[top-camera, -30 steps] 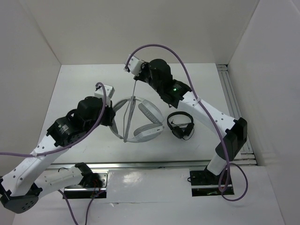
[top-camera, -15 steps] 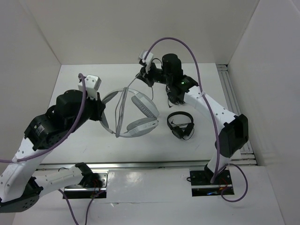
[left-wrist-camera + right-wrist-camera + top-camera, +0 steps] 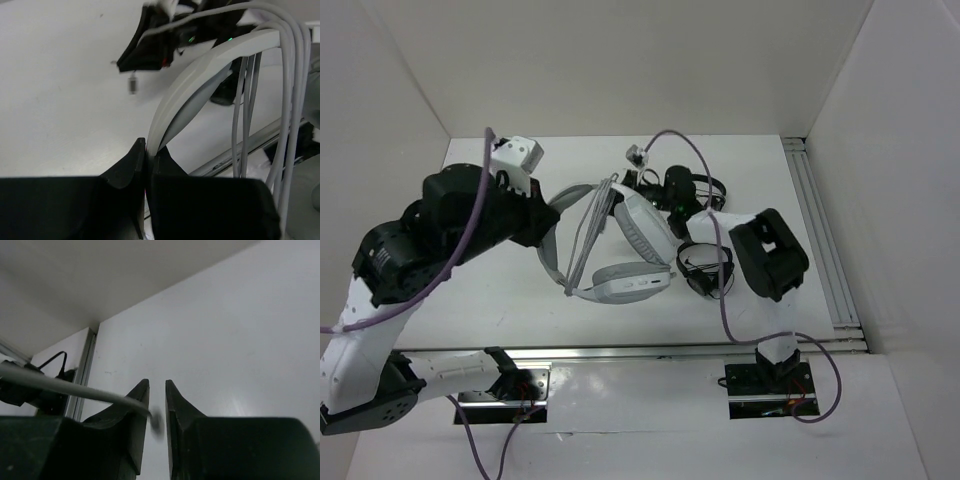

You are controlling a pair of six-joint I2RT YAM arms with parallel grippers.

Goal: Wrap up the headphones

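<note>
The large light grey over-ear headphones [image 3: 620, 270] hang above mid-table. The left gripper [image 3: 148, 150] is clamped on their headband edge. Behind them the right gripper [image 3: 157, 387], jaws narrow, releases their thin grey cable [image 3: 75, 386]. 1 small black headphone set [image 3: 705, 268] sits just beside their right earcup, and bare white table [image 3: 500, 300] lies to their left.

Even, diffuse white light fills the top view; the table [image 3: 500, 300] reads bright, with only soft, faint shadows beneath the headphones [image 3: 630, 285] and arms. The left wrist view is softer — the near left tool [image 3: 149, 150] is a black, underexposed mass with little detail, and the dark shapes at top (small green and red lamps glowing among them) are smeared by blur. In the right wrist view the right tool [image 3: 157, 385] is dark and out of focus, the cable [image 3: 60, 386] tip between its fingers blurred.
</note>
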